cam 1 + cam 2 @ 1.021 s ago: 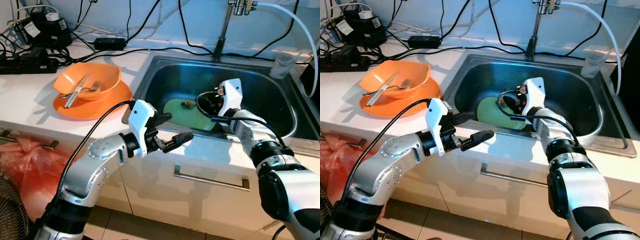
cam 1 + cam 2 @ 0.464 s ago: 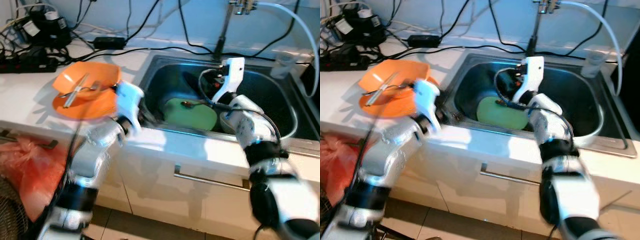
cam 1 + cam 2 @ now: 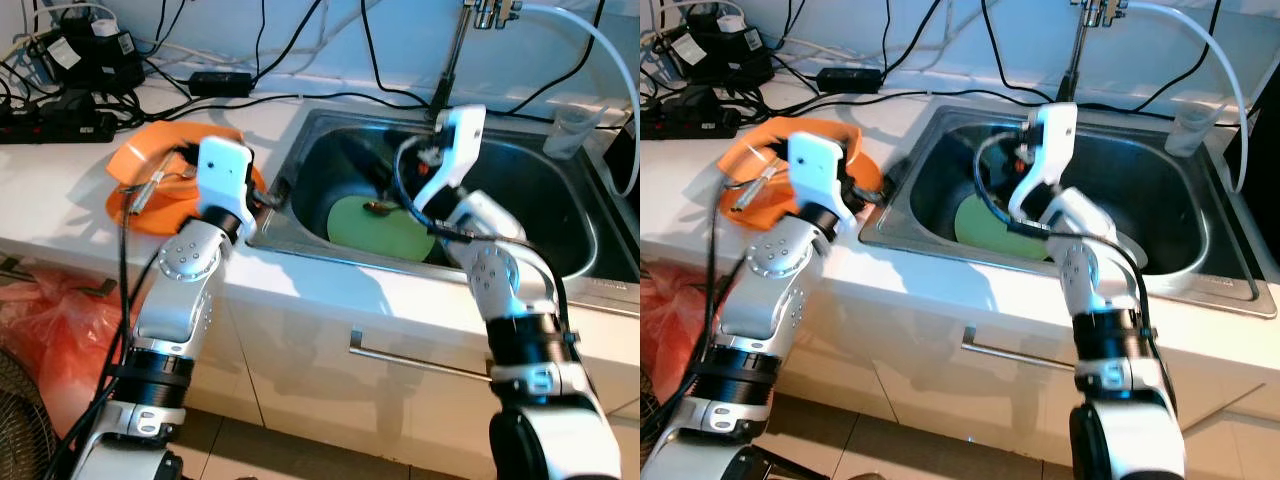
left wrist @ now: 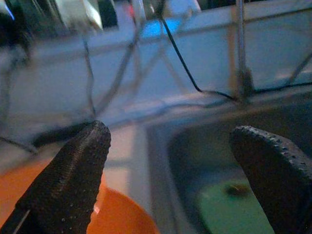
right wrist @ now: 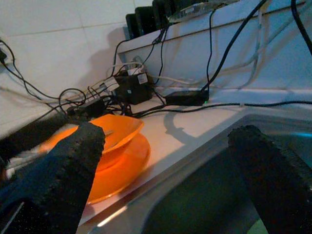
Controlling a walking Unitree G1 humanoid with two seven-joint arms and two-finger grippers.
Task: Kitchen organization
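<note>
Stainless steel sink is sunk into the white counter; its left rim runs just beside the orange plate. An orange bowl sits on that plate and a green plate lies flat in the basin. Left gripper is raised at the rim between them, textured fingers spread, empty. Right gripper is raised over the basin, also spread, empty.

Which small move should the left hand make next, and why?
Probably lower the left hand toward the orange bowl. Its fingers are open, it hovers at the bowl's edge by the sink, and it holds nothing yet. The utensils lie in the bowl.
</note>
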